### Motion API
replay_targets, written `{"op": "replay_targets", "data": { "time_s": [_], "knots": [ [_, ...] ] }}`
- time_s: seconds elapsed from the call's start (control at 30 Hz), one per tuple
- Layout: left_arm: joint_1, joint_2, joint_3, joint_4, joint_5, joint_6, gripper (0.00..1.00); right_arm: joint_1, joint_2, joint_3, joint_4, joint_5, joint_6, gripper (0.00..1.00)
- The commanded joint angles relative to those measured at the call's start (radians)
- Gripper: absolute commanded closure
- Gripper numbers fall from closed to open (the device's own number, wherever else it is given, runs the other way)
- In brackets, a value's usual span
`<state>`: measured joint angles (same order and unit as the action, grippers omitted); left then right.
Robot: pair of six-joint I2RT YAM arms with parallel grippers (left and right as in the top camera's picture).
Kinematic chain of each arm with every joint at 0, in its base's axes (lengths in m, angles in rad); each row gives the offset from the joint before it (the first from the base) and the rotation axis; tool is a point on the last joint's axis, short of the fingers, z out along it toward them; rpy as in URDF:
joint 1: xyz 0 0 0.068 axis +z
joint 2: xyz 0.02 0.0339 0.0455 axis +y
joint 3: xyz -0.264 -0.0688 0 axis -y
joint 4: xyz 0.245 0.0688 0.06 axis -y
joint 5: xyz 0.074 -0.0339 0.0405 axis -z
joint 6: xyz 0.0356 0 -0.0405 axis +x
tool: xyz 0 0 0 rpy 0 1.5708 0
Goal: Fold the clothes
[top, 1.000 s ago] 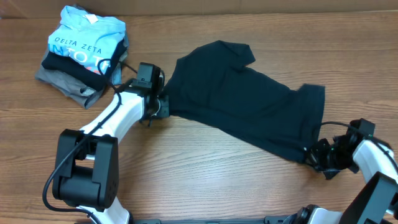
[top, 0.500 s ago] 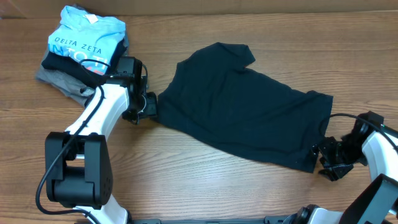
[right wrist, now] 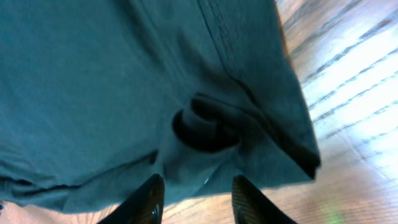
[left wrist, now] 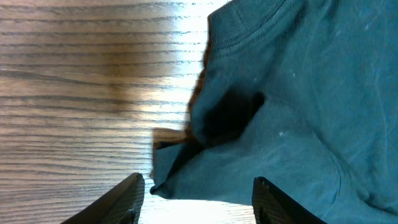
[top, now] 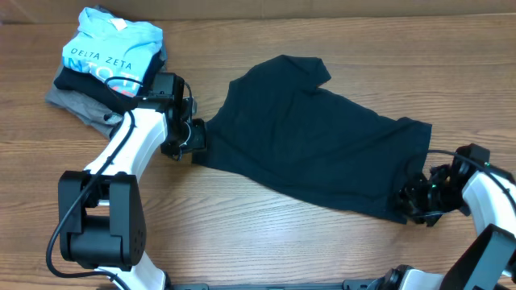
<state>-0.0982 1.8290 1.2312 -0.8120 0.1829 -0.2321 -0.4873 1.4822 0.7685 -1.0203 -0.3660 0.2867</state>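
One dark T-shirt [top: 314,137] lies spread on the table [top: 266,242], and I see my left pincer [left wrist: 199,193] and right pincer [right wrist: 196,202] both gaping at its edges, clamping nothing.

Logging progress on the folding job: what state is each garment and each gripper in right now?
dark T-shirt: unfolded, spread out on the table.
left gripper: open, fabric edge between its fingers.
right gripper: open, at the shirt's opposite corner.
light blue shirt: folded, stacked over the grey garment.
grey garment: folded, undermost.
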Motion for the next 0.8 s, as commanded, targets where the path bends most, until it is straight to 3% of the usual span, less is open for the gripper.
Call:
{"op": "replay_targets", "data": {
  "time_s": [0.0,0.07,0.13,0.4,0.77],
  "knots": [
    [-0.003,0.002,0.022,-0.002,-0.003,0.024,0.43,0.008,0.001,-0.04,0.021,-0.042,0.026,0.77],
    [-0.003,0.002,0.022,-0.007,-0.006,0.024,0.43,0.008,0.001,-0.033,0.012,-0.091,0.023,0.91],
    [-0.003,0.002,0.022,-0.013,-0.006,0.027,0.45,0.008,0.001,-0.016,-0.006,-0.151,0.023,0.96],
    [-0.003,0.002,0.021,-0.029,-0.01,0.05,0.47,0.007,-0.005,0.075,-0.078,-0.253,0.027,0.96],
    [-0.015,0.002,-0.013,-0.029,0.003,0.053,0.45,-0.062,-0.005,0.093,0.111,-0.243,0.246,0.96]
  ]
}}
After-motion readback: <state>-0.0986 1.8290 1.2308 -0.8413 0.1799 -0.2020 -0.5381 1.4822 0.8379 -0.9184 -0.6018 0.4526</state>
